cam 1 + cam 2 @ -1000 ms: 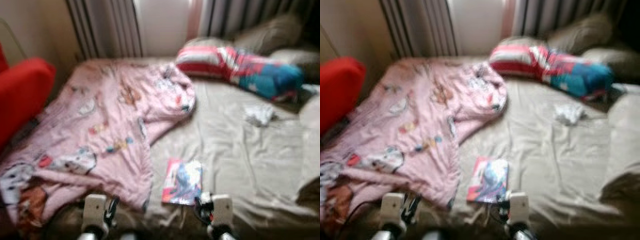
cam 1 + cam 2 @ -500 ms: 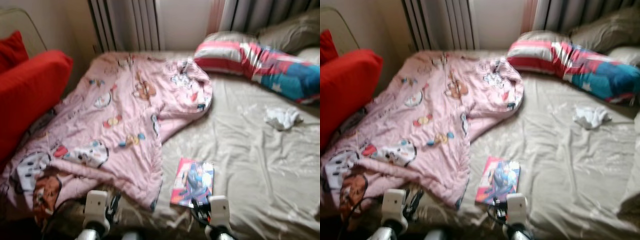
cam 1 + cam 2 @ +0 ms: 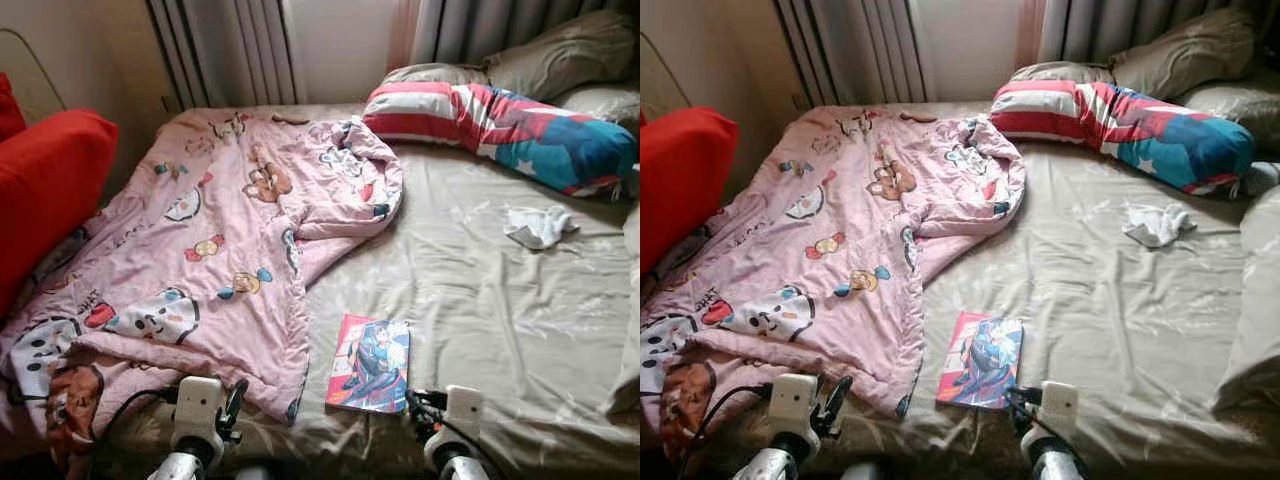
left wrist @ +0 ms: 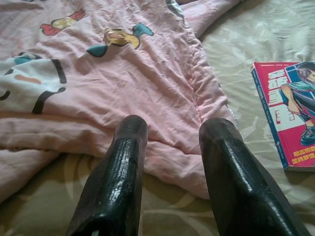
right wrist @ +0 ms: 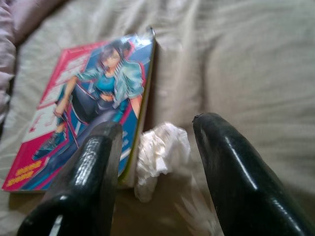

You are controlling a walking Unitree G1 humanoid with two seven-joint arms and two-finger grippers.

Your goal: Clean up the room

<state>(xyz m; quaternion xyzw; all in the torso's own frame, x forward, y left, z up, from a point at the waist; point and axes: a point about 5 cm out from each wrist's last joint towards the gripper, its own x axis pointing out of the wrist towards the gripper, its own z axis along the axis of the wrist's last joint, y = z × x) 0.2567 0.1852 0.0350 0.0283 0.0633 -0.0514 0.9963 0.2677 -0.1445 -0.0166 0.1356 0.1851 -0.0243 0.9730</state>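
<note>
On the bed point(image 3: 480, 300), in the head views, a pink blanket point(image 3: 220, 250) lies crumpled over the robot's left half, a comic book point(image 3: 370, 365) rests flat on the beige sheet near the foot edge, a small white cloth point(image 3: 537, 226) sits farther off to the right, and a striped pillow point(image 3: 500, 120) lies at the head. A red cushion point(image 3: 45, 190) stands beside the bed on the left.

In the left wrist view, the left claw point(image 4: 170, 147) hovers with its fingers apart over the blanket's hem.

In the right wrist view, the right claw point(image 5: 152, 162) is spread wide, pointing at a crumpled white tissue point(image 5: 160, 152) that touches the comic book's right edge. The tissue looks like the next pick: lower straight down so both fingers straddle it, clear of the cover, then pinch gently, since it will squash.
</note>
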